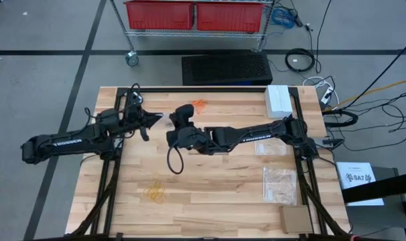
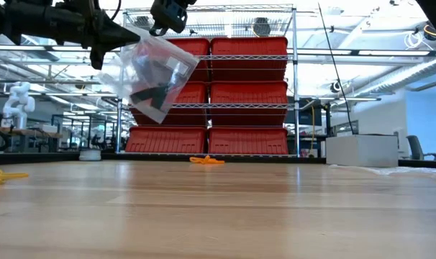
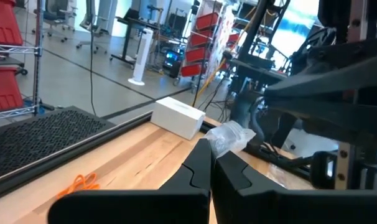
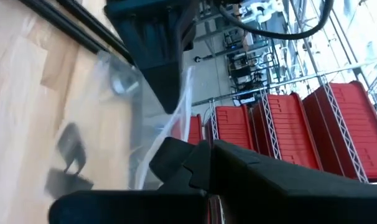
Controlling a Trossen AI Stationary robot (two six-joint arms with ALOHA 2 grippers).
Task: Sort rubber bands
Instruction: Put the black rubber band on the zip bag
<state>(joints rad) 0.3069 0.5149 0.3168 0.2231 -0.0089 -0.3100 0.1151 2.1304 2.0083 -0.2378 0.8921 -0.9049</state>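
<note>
low view has both grippers up off the table pinching one crinkly clear plastic bag between them, left gripper clamped shut on one top corner, right gripper shut on the other. inside the bag sits a dark item of flat, solid pieces. the orange rubber bands lie in a loose wiry heap at the far edge of the pale wood-plank table, and the yellow rubber bands rest near the front.

Bag: above table, between both grippers. Rubber bands: far edge. Box: far right corner.
</note>
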